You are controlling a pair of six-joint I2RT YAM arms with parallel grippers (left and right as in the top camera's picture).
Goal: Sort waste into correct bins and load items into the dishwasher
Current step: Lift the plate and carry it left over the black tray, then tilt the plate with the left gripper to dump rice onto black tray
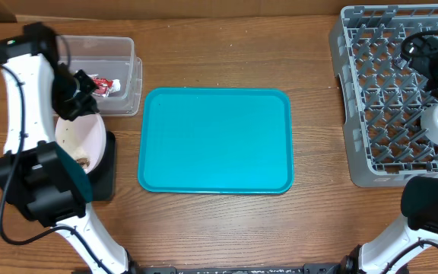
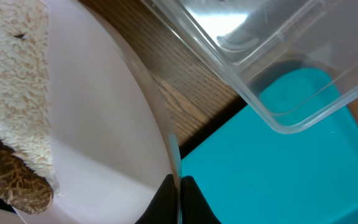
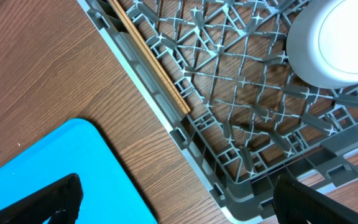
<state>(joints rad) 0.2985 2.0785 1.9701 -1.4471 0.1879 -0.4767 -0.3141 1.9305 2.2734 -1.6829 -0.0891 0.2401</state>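
My left gripper (image 2: 180, 186) is shut on the rim of a white dish (image 2: 104, 124). The dish hangs tilted over the black tray (image 1: 103, 181) at the left of the table. Rice (image 2: 14, 81) and a brown food lump (image 2: 14, 177) cling to the inside of the dish. Behind it, the clear tub (image 1: 120, 53) holds a red wrapper (image 1: 103, 86). My right gripper (image 3: 176, 183) stands open and empty above the grey dish rack (image 3: 166, 118). Chopsticks (image 3: 151, 62) lie along the rack's edge, and a white round dish (image 3: 334, 43) sits among the pegs.
The teal serving tray (image 1: 215, 141) lies in the middle of the wooden table, between the black tray and the rack (image 1: 379, 167). Both arm bases stand at the front corners.
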